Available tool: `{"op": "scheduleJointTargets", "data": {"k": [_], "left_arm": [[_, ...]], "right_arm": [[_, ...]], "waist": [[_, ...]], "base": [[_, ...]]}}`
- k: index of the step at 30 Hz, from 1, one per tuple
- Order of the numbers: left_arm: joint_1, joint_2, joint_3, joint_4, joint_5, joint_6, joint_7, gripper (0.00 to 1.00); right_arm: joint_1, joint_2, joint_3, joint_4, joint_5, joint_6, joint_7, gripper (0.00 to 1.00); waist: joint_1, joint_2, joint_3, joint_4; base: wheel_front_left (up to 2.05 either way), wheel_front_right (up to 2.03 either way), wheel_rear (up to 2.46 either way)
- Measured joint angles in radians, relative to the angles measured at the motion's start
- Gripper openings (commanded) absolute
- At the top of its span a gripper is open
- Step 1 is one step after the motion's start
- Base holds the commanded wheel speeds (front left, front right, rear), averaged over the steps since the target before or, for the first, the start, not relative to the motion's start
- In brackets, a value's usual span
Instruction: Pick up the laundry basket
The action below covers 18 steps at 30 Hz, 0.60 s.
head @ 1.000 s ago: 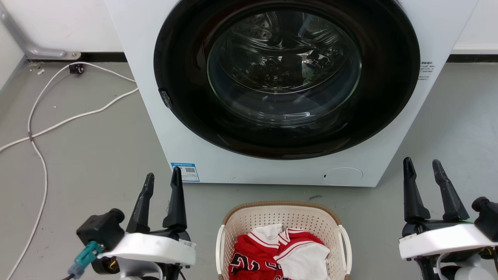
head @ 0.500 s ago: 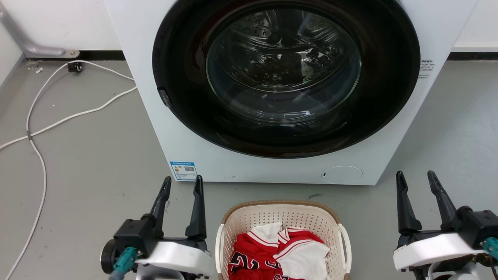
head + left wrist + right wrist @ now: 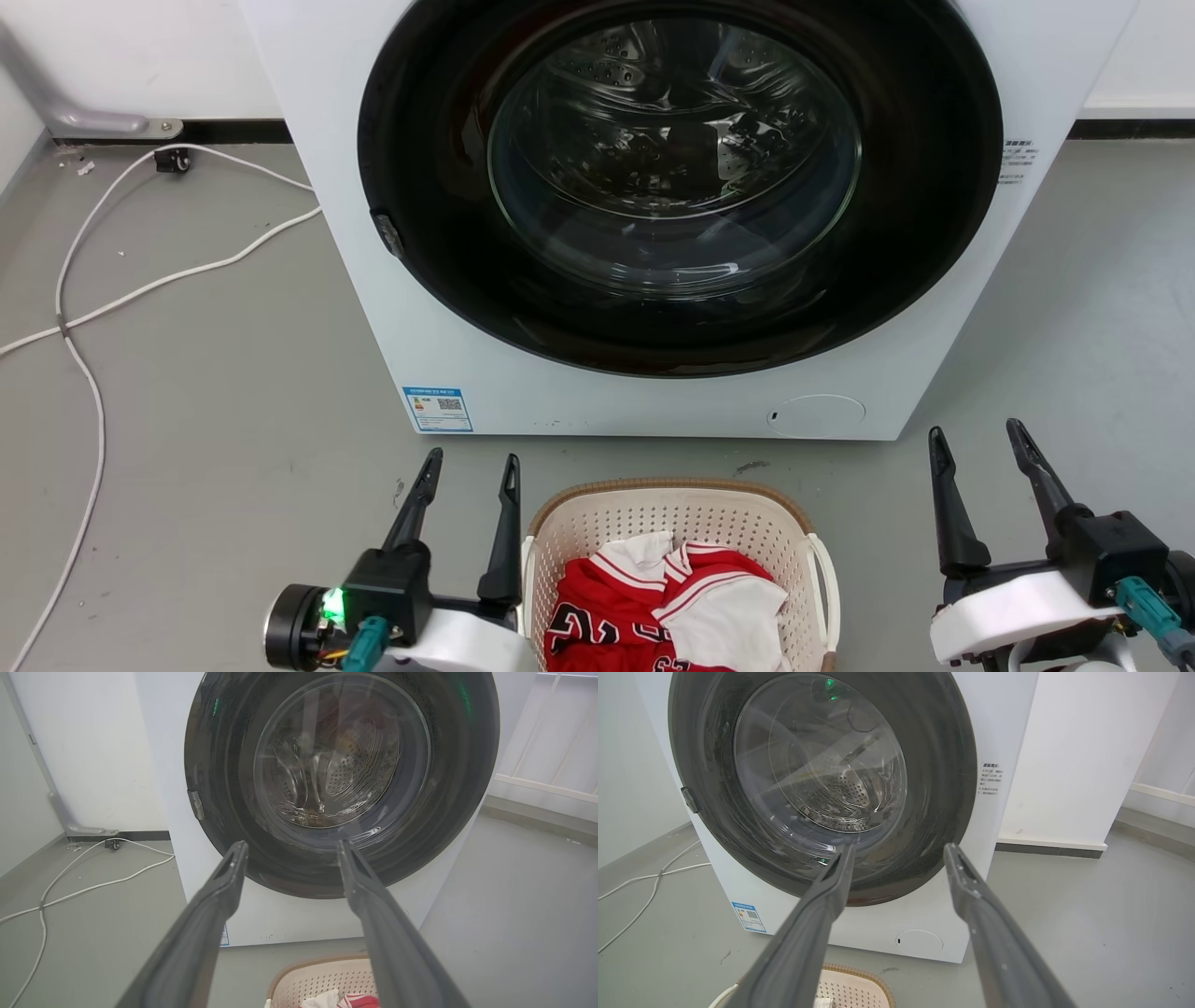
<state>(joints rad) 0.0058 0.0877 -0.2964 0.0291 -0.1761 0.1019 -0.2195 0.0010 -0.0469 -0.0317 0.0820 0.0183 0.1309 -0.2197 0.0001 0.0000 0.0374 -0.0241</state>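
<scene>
Head view: basket [image 3: 672, 523] on the floor [image 3: 215, 401] at bottom centre, just before the washer [image 3: 653, 411], with red and white clothes [image 3: 653, 607] inside. Left jaws spread and empty, just beside the basket's left side. Right jaws spread and empty, apart from its right side.
Left wrist view: basket [image 3: 322, 980] low between the spread jaws.
Right wrist view: basket [image 3: 852, 991] at the bottom edge, between the spread jaws.

Left gripper [image 3: 472, 456] and right gripper [image 3: 974, 428], both spread wide.
</scene>
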Motion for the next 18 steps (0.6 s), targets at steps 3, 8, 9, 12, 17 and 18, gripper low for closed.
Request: {"op": "scheduleJointTargets", "data": {"k": [3,8,9,12,17,18], "left_arm": [[0.000,0.001,-0.013,0.007,0.023,0.010,-0.006,1.00],[0.002,-0.002,-0.017,0.016,0.042,0.020,-0.015,1.00],[0.004,-0.004,-0.014,0.022,0.041,0.019,-0.018,1.00],[0.012,-0.009,-0.006,0.036,0.042,0.007,-0.022,1.00],[0.026,-0.026,0.024,0.050,0.034,-0.024,-0.031,1.00],[0.027,-0.028,0.029,0.051,0.035,-0.029,-0.032,1.00]], "right_arm": [[0.000,0.000,0.002,-0.001,-0.004,0.000,-0.006,1.00],[0.005,-0.001,0.006,0.036,0.051,0.000,-0.014,1.00],[0.005,-0.001,0.005,0.043,0.052,0.000,-0.018,1.00],[0.005,-0.001,-0.003,0.063,0.061,0.000,-0.022,1.00],[0.005,-0.001,-0.009,0.083,0.043,0.000,-0.031,1.00],[0.005,-0.001,-0.009,0.085,0.040,0.000,-0.033,1.00]], "waist": [[0.0000,0.0000,0.001,-0.001],[0.0000,0.0000,0.001,-0.001],[-0.0001,0.0000,0.001,-0.001],[0.0000,0.0000,0.000,-0.001],[0.0000,0.0000,0.000,-0.001],[0.0000,0.0000,0.000,-0.002]], "base": [[0.00,0.00,0.00],[0.00,0.00,0.00],[0.00,0.00,0.00],[0.00,0.00,0.00],[0.00,0.00,0.00],[0.00,0.00,0.00]]}}
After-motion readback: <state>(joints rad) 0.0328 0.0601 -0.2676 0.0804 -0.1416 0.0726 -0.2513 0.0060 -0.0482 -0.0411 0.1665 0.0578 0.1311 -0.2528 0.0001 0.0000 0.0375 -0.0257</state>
